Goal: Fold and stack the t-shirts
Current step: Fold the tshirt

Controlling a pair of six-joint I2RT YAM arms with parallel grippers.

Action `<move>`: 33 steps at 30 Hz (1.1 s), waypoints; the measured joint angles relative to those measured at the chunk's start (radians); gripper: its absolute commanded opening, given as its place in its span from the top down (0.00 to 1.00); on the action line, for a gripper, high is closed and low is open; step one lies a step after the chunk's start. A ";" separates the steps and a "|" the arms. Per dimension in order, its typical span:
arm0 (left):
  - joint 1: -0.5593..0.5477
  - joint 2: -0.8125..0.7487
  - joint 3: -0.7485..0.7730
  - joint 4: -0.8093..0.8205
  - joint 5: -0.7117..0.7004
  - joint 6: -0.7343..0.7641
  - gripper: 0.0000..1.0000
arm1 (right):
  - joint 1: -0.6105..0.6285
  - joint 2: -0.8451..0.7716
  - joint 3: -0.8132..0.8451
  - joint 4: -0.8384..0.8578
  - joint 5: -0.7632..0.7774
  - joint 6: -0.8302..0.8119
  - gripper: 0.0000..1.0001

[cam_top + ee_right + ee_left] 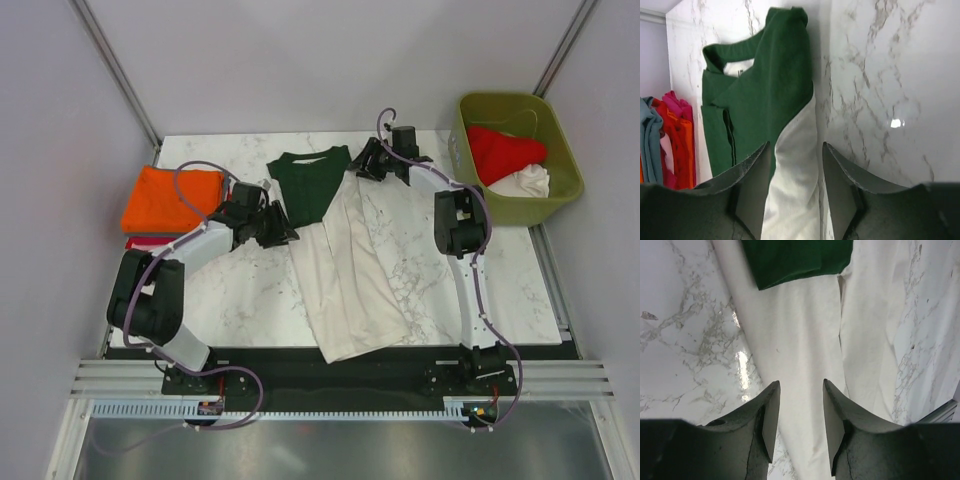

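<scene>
Roughly midway. Cream tee (345,270) lies mid-table, sides folded in to a long strip; crosswise folds not yet made. Left gripper (280,225) and right gripper (365,165) both part open, empty, at its green top. Orange stack (170,200) sits far left; red tee (505,150) and white tee (525,182) wait in bin (562,150).

Showed a white marbled table (240,290) filling the middle of the frame. Bore a cream t-shirt (345,270) with dark green top, folded narrow, running from upper centre to lower centre. Carried a stack at upper left: orange t-shirt (170,198) uppermost, red t-shirt (148,243) beneath.
</scene>
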 measured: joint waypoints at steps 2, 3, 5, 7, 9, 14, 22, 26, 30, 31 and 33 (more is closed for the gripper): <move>0.003 -0.019 -0.026 0.001 0.001 0.000 0.53 | 0.000 0.040 0.043 0.023 -0.019 0.020 0.56; 0.003 -0.030 -0.034 0.006 0.001 0.000 0.53 | 0.000 0.058 0.061 0.032 -0.024 0.029 0.63; 0.004 -0.048 -0.048 0.016 0.001 0.000 0.52 | 0.000 0.090 0.091 0.046 -0.032 0.043 0.86; 0.007 -0.056 -0.057 0.028 0.002 0.000 0.53 | -0.002 0.112 0.104 0.061 -0.045 0.071 1.00; 0.011 -0.056 -0.067 0.038 0.003 0.000 0.53 | -0.007 0.118 0.106 0.071 -0.043 0.091 1.00; 0.019 -0.051 -0.095 0.066 0.042 0.002 0.48 | -0.023 0.102 0.065 0.115 0.010 0.132 1.00; 0.008 0.005 -0.103 0.117 0.115 0.005 0.45 | -0.114 0.069 0.024 0.147 0.142 0.153 0.46; -0.013 0.023 -0.114 0.130 0.122 0.005 0.44 | -0.140 0.057 0.039 0.166 0.165 0.138 0.36; -0.042 0.011 -0.148 0.132 0.121 0.005 0.42 | -0.137 -0.013 -0.046 0.139 0.175 0.094 0.36; -0.051 -0.002 -0.161 0.130 0.112 0.005 0.42 | -0.133 -0.053 -0.105 0.135 0.182 0.077 0.36; -0.065 -0.024 -0.174 0.127 0.105 0.005 0.43 | -0.124 -0.141 -0.211 0.096 0.198 0.049 0.37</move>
